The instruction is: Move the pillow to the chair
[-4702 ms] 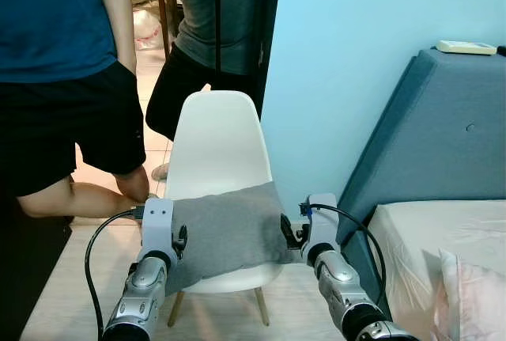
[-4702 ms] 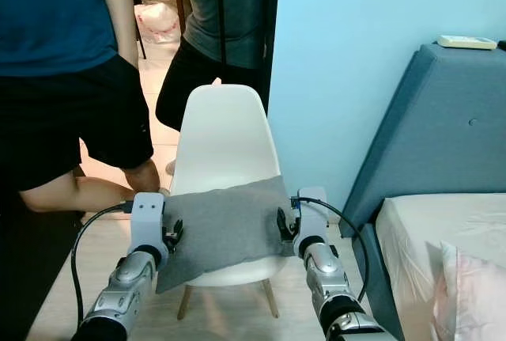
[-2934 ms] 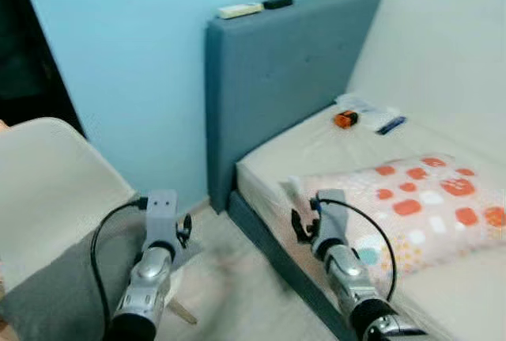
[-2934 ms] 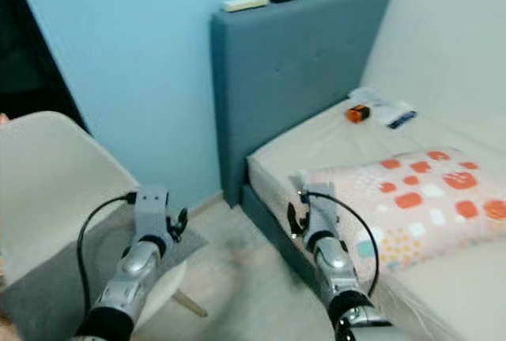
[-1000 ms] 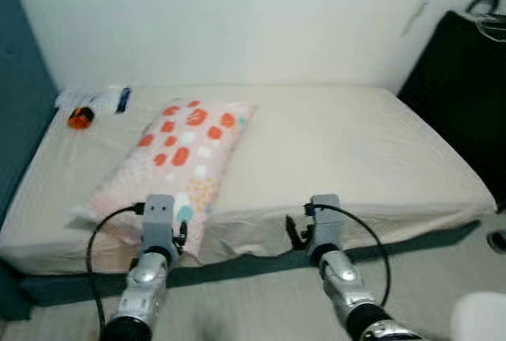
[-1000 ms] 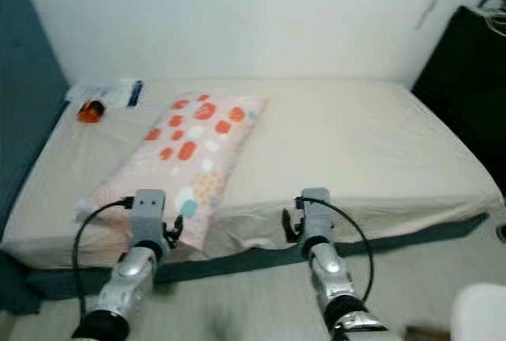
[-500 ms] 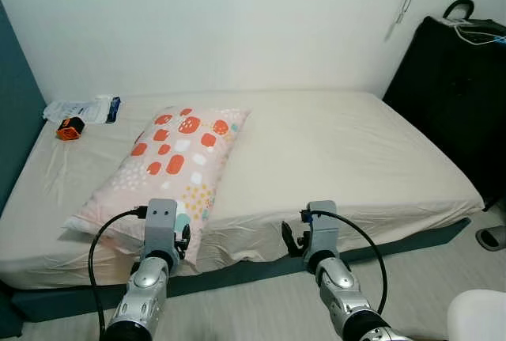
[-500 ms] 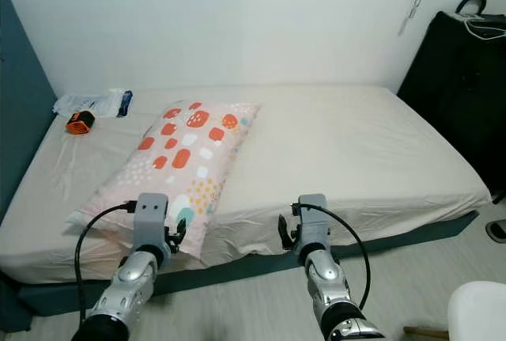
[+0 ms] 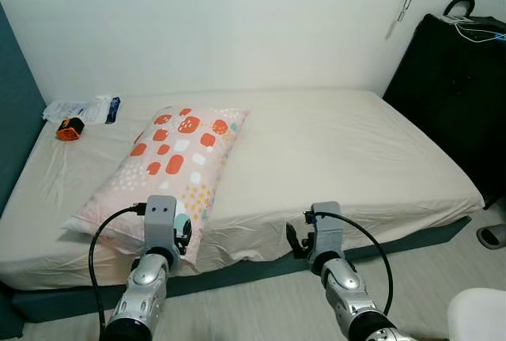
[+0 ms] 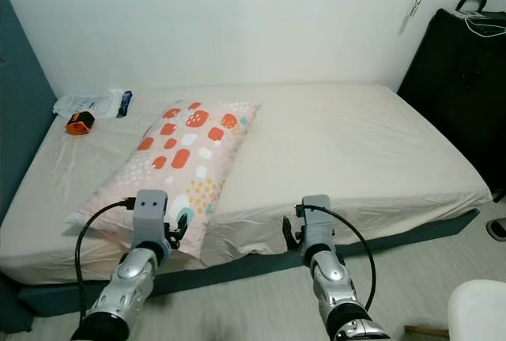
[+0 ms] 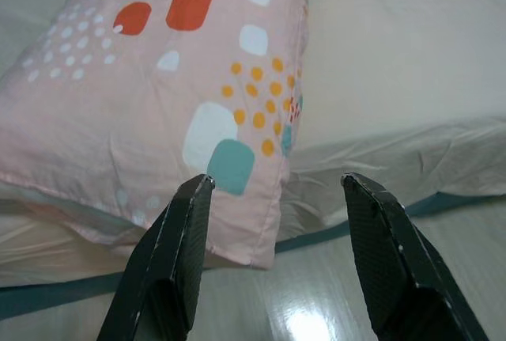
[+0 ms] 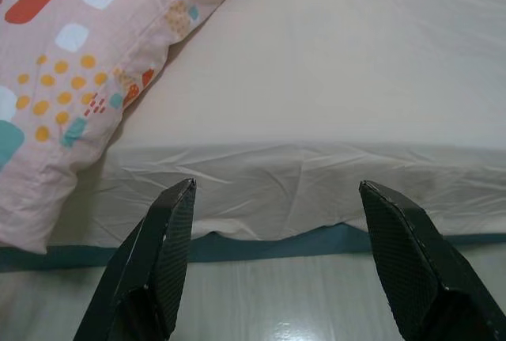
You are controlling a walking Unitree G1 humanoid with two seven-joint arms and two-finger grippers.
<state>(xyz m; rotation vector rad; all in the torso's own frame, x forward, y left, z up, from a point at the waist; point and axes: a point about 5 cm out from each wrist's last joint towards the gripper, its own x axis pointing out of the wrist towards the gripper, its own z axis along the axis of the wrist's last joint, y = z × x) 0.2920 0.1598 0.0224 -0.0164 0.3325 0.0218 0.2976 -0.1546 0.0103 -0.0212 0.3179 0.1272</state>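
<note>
Beige bed (image 9: 332, 151) carries the patterned pillow (image 9: 170, 163) at its near-left edge; left tool (image 11: 273, 222) and right tool (image 12: 273, 234) hover spread, empty. One-corner grab risks slipping.

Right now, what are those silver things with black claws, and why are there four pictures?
Those are a walking robot's two arms. Each ends in a gripper with two long black fingers: the left gripper and the right gripper. Both are open and hold nothing. Two pictures come from cameras in the robot's head, looking down at a bed. The other two come from little cameras on its wrists, peeking out between the fingers. On the bed lies a pink pillow with orange, white and yellow spots, with the left gripper near its corner. Up by the blue headboard sits a small orange thing.
</note>
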